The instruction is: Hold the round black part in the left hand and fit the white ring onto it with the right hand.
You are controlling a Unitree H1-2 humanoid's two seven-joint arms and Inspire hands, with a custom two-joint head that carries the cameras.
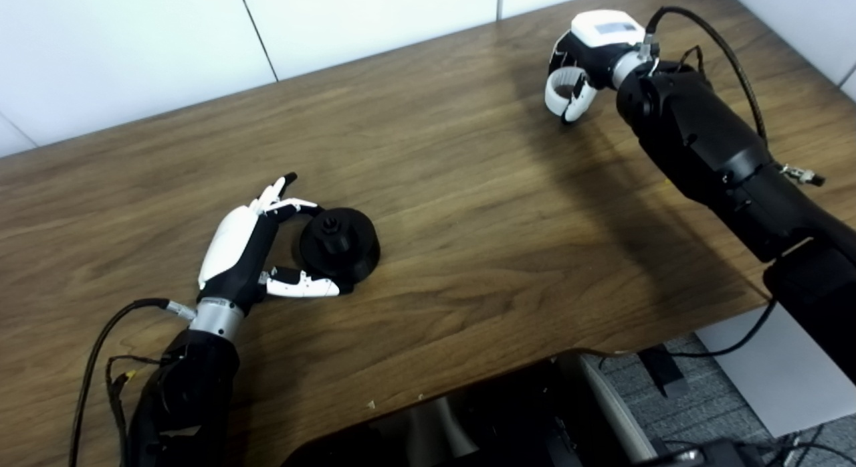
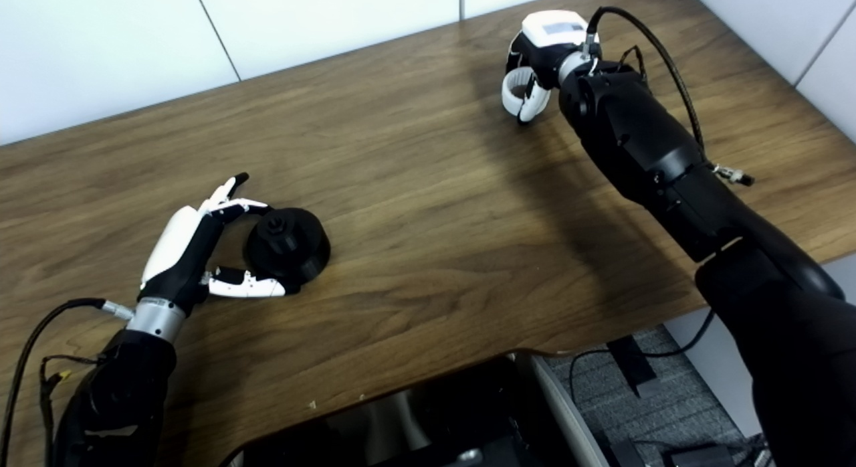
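The black part (image 1: 339,243) sits flat on the wooden worktop (image 1: 468,206) toward the near left, with a small knob sticking up from its middle. The left hand (image 1: 257,249) is right next to it, fingers spread up around the far side and the thumb lying along the near edge, so it's holding the part between thumb and index finger. Way over at the far right, the right hand (image 2: 535,59) hangs above the worktop with its fingers curled around the white ring (image 2: 516,92), gripping it. The ring and the black part are well apart, pretty much opposite ends of the worktop.
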